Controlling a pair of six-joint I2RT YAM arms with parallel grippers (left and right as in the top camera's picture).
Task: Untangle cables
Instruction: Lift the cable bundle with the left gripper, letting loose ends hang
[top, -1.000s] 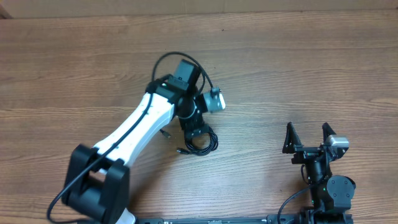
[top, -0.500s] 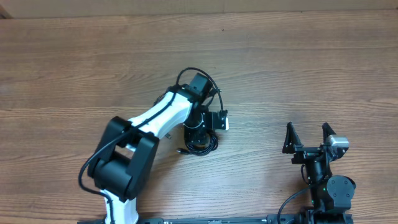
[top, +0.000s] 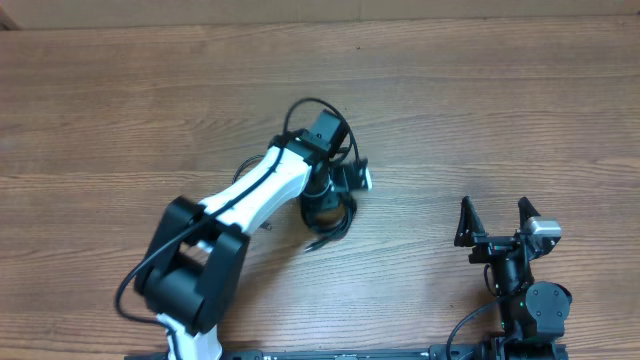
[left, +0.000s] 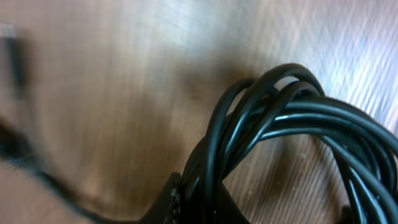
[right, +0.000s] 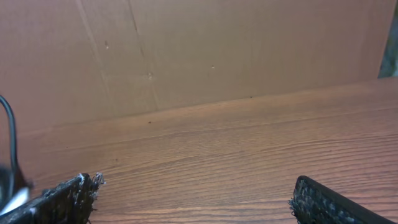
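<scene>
The cables (top: 341, 222) lie as one tangled black bundle near the middle of the wooden table, partly hidden under my left gripper (top: 322, 204). In the left wrist view the looped cords (left: 292, 118) fill the right half. They run down between the two dark fingers of the left gripper (left: 202, 204), which is shut on the bundle. My right gripper (top: 495, 212) rests near the front right, far from the cables. It is open, with only bare wood between its fingertips (right: 68, 193), and nothing lies in the right gripper (right: 199, 199).
A brown cardboard wall (right: 186, 50) stands behind the table's far edge. The left arm's own thick wire (top: 305, 103) loops above its wrist. A blurred dark shape (left: 15, 56) shows at the upper left of the left wrist view.
My left gripper has gone from open to shut on the cable bundle, and its arm has swung in closer over it. The bundle has shifted slightly. The right arm has not moved.
</scene>
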